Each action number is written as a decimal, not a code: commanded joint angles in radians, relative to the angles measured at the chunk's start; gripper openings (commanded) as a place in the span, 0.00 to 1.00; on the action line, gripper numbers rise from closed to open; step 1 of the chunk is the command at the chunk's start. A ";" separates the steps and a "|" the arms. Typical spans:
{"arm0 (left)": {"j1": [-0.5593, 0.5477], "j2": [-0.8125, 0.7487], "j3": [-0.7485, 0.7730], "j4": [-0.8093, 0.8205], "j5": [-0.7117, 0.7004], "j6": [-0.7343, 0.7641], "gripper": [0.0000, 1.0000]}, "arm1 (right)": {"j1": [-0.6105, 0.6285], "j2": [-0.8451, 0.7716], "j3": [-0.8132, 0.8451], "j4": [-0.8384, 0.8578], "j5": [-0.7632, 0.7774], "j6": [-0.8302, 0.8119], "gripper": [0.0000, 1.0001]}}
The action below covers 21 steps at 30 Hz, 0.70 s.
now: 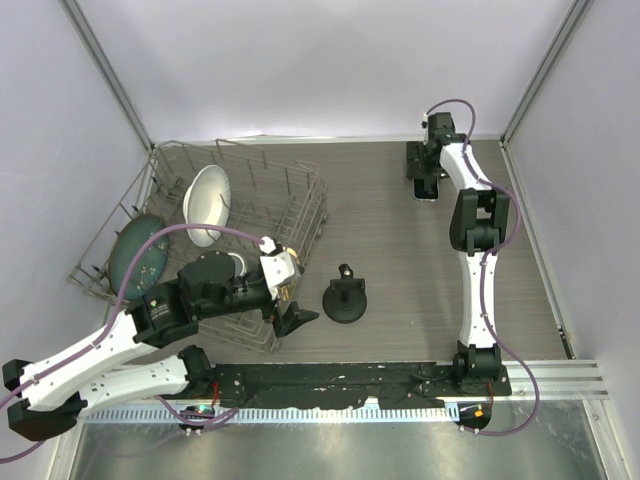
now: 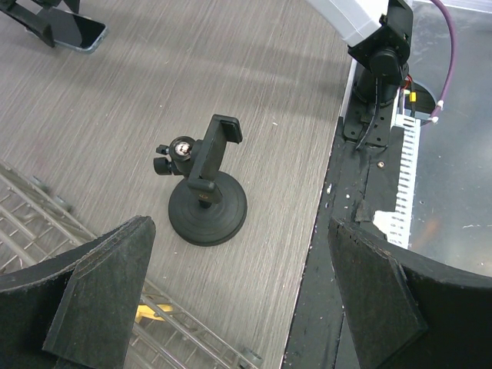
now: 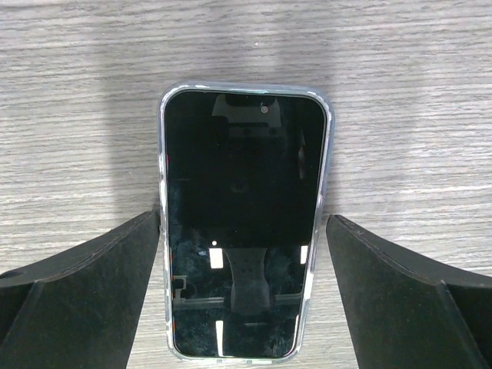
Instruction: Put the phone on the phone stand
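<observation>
The phone (image 3: 242, 231) lies flat, screen up, in a clear case on the wooden table at the far right (image 1: 427, 190). My right gripper (image 3: 244, 223) is open and straddles it, one finger on each long side; both fingers are close to the case edges. The phone stand (image 1: 345, 300), a black round base with stem and clamp, stands upright mid-table. My left gripper (image 1: 296, 318) is open and empty, just left of the stand. In the left wrist view the stand (image 2: 207, 204) sits ahead of the open fingers (image 2: 104, 292), and the phone (image 2: 77, 31) shows far off.
A wire dish rack (image 1: 305, 195) stands at the left, holding a white bowl (image 1: 210, 200) and a green plate (image 1: 135, 255). Its front corner (image 2: 46, 223) is under my left gripper. A black base rail (image 1: 350, 380) runs along the near edge. Walls close in on three sides.
</observation>
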 commanded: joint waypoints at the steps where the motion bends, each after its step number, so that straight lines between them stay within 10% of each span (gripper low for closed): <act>1: 0.003 0.001 0.000 0.046 0.009 -0.006 1.00 | -0.007 0.032 0.030 -0.079 -0.004 0.012 0.94; 11: 0.003 0.021 0.006 0.050 0.029 -0.012 1.00 | -0.018 0.142 0.192 -0.412 -0.105 0.083 0.91; 21: 0.003 0.031 0.006 0.050 0.026 -0.013 1.00 | -0.019 0.153 0.175 -0.395 -0.045 0.081 0.89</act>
